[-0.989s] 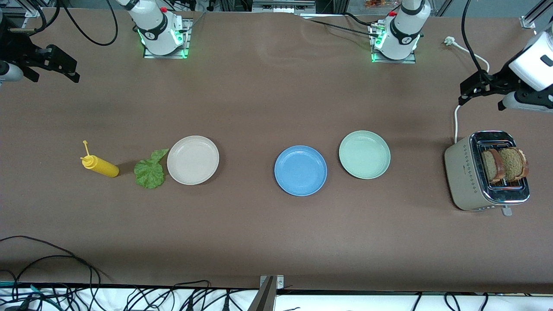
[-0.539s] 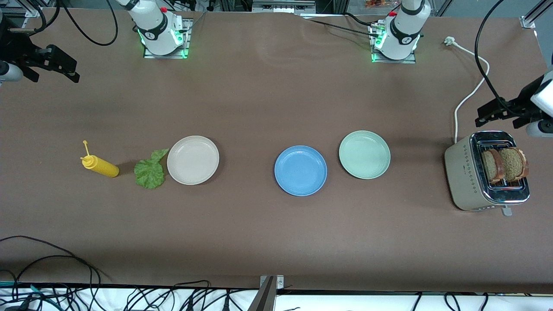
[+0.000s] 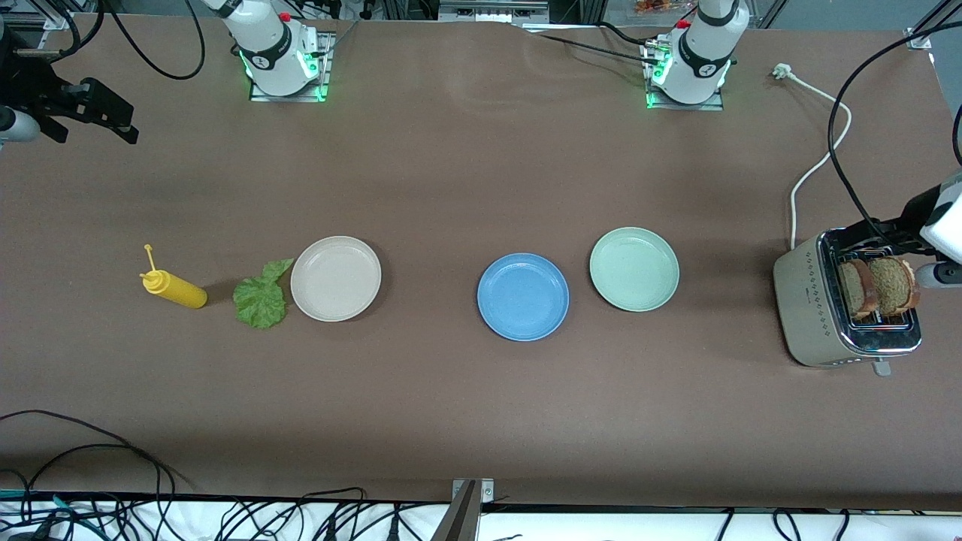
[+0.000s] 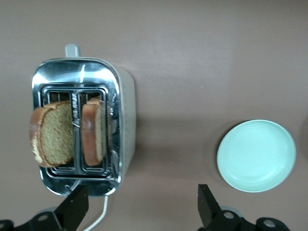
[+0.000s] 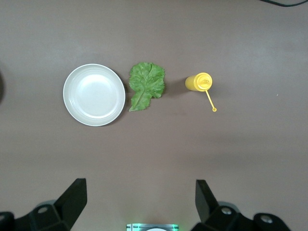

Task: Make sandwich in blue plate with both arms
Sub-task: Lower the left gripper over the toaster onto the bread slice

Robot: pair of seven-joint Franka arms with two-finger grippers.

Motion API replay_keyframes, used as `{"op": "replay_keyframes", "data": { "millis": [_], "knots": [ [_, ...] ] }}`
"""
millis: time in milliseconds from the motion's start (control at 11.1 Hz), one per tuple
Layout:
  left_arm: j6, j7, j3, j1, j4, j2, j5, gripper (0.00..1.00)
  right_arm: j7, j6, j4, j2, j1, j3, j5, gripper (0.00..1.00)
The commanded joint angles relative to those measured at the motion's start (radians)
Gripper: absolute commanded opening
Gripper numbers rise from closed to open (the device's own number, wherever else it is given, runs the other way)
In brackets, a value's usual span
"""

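Bread slices (image 4: 67, 132) stand in toaster (image 4: 122, 120) below open left end effector (image 4: 139, 211).

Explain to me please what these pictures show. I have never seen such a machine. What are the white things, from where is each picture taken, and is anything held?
The white things are two robot arms, each ending in a black two-finger gripper. The wide picture looks down from a high camera facing them. The two others come from cameras on the arms' wrists.

On the brown table lie a yellow squeeze bottle, a lettuce leaf, a cream plate, the blue plate and a mint-green plate. At the left arm's end stands a toaster with two bread slices sticking up.

The left gripper hangs open over the toaster. The right gripper waits open above its end of the table. Nothing is held. The blue plate has nothing on it, so no sandwich is made yet.
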Motion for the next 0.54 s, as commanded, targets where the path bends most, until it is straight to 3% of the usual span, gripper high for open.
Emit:
{"op": "replay_keyframes", "data": {
  "millis": [0,449],
  "knots": [
    [0.057,0.088,0.065,-0.003,0.001,0.059,0.028,1.0,0.013,-0.022,0.028,0.008,0.001,-0.002,0.006,1.0],
    [0.166,0.127,0.073,0.04,0.002,0.157,0.018,0.98,0.013,-0.022,0.026,0.008,0.001,-0.002,0.006,1.0]
  ]
}}
